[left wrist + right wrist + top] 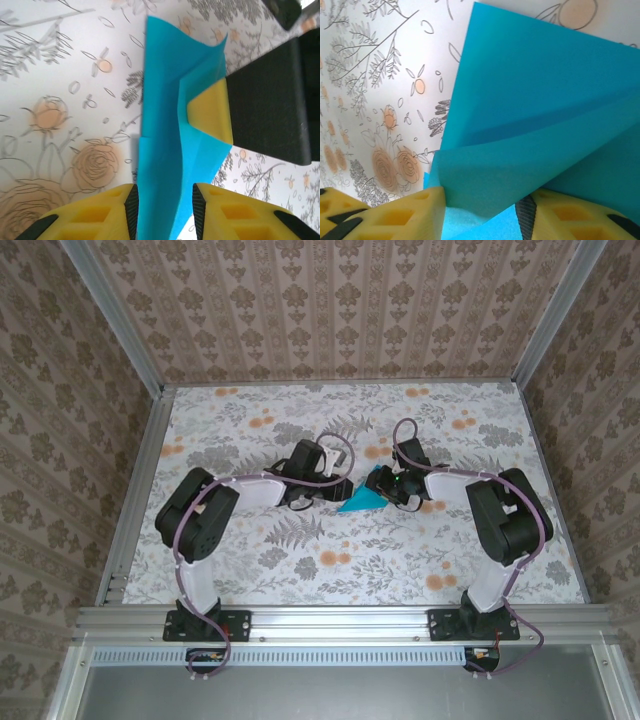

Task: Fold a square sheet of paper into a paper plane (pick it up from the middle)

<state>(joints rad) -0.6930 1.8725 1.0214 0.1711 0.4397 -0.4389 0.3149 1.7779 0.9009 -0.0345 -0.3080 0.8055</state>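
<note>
A floral-patterned tabletop (300, 560) carries the folded turquoise paper (362, 502) near its middle.

no readable text, labels or numbers

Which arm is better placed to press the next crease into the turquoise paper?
Likely the right: its fingers already straddle the thin turquoise-blue folded paper sheet under a lifted flap. The left fingers also straddle it and could hold it steady.
</note>
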